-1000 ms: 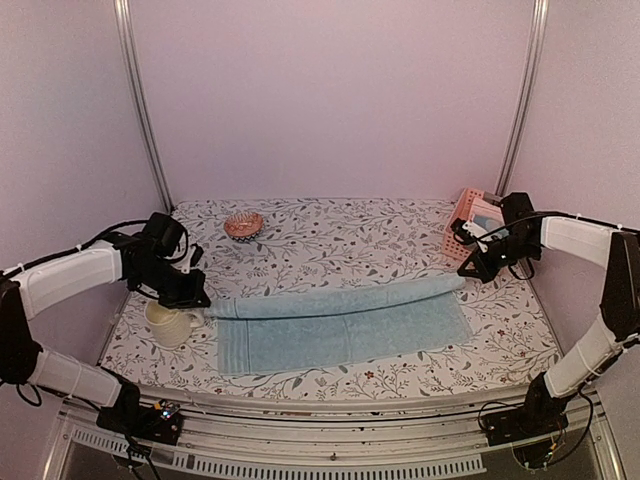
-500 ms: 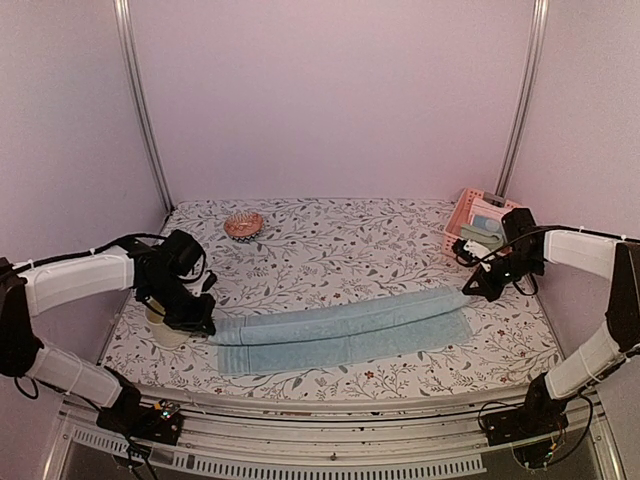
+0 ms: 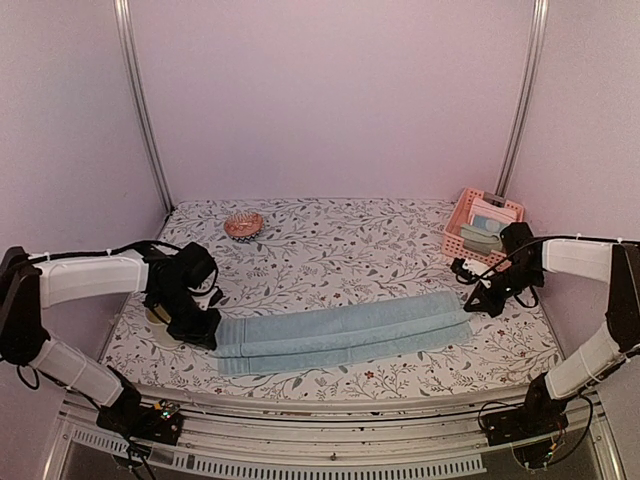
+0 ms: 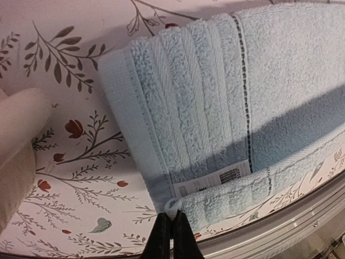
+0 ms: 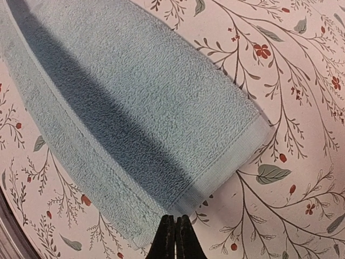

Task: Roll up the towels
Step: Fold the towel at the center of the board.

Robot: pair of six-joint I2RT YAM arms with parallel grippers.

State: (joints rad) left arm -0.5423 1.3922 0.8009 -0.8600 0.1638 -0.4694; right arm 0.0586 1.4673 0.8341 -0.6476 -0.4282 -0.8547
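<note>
Bench (image 3: 330,235): floral cover, carries everything. Across near half lies light blue towel (image 3: 340,328), doubled lengthwise into long narrow band, likely narrowed ahead of rolling. Far right, pink basket (image 3: 456,238) holds folded pale green towel (image 3: 483,238). You have left gripper (image 4: 172,222) clenched on band's left end and right gripper (image 5: 173,224) on its right end, so band lies straight. Cream mug (image 4: 15,145) sits just beside left end. Small bowl (image 3: 243,224) far left, contents unclear.
</note>
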